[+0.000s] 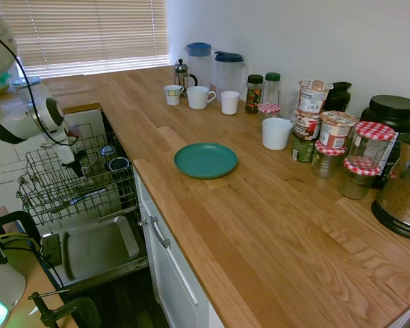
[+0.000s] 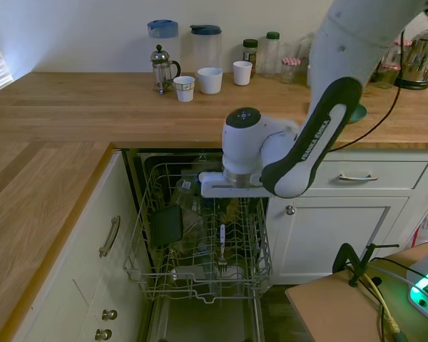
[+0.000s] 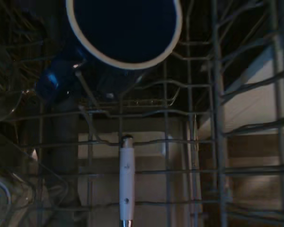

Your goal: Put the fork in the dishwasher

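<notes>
Worktop wood fills the near part of the first exterior view and runs round the corner of a kitchen, with white cabinets below it and a slatted window blind behind. Set into those cabinets, the dishwasher is seen open, its grey inner door panel folded down and its wire rack pulled out. Over the rack the white arm is bent downward, so that the gripper is hung among the upper wires; its fingers are hidden by the wrist housing and the rack, and it cannot be told how far they are parted or whether anything is gripped. Further along the worktop a teal plate is left bare, while jugs, mugs and jars are lined up by the wall. A dark blue cup with a pale rim is lodged in the rack. Below the gripper, the fork is found lying flat on the wires of the rack, pale handle to the back and tines toward the front; in the wrist view its handle lies over the rack wires. The task is judged all but done, with the fork already inside the dishwasher; only the release, if it is not yet made, and the lifting of the arm clear of the rack appear to be left.
</notes>
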`<state>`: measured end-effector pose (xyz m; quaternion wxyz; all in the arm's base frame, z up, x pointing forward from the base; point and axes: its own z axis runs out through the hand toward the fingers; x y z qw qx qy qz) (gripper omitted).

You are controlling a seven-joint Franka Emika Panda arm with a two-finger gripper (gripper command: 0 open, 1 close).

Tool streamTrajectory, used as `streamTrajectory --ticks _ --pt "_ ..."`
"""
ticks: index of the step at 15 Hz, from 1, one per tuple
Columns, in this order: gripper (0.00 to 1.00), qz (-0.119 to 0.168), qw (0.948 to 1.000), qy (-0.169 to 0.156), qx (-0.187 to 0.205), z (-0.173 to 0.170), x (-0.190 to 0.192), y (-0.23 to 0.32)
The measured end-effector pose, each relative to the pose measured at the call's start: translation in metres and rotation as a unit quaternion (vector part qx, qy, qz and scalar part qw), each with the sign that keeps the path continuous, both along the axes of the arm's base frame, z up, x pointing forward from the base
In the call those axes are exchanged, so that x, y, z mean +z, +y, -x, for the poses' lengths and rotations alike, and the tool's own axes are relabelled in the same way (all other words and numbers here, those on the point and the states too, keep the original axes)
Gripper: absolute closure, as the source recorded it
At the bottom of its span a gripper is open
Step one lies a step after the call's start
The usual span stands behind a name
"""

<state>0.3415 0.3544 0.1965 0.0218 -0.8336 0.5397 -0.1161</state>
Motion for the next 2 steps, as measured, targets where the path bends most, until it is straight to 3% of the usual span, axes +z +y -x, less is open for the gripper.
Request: streamTrajectory --ticks 2 --pt "0.00 0.006 0.9999 -0.013 -0.006 0.010 0.038 -0.007"
